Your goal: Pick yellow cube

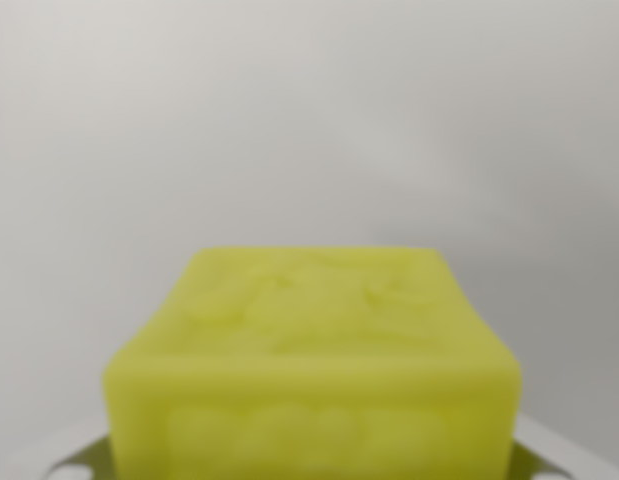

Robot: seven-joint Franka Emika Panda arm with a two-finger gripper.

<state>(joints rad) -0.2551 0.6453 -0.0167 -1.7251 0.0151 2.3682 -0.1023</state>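
Filling the lower middle of the wrist view, the yellow cube (311, 365) is sitting very close under the camera (blurred by nearness), probably because the tool is holding it between its fingers.

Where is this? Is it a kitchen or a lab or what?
Hard to say, probably a plain test bench or lab. All that shows is a blurry yellow cube very close up, a bare pale grey surface behind it, and pale pieces at the bottom.
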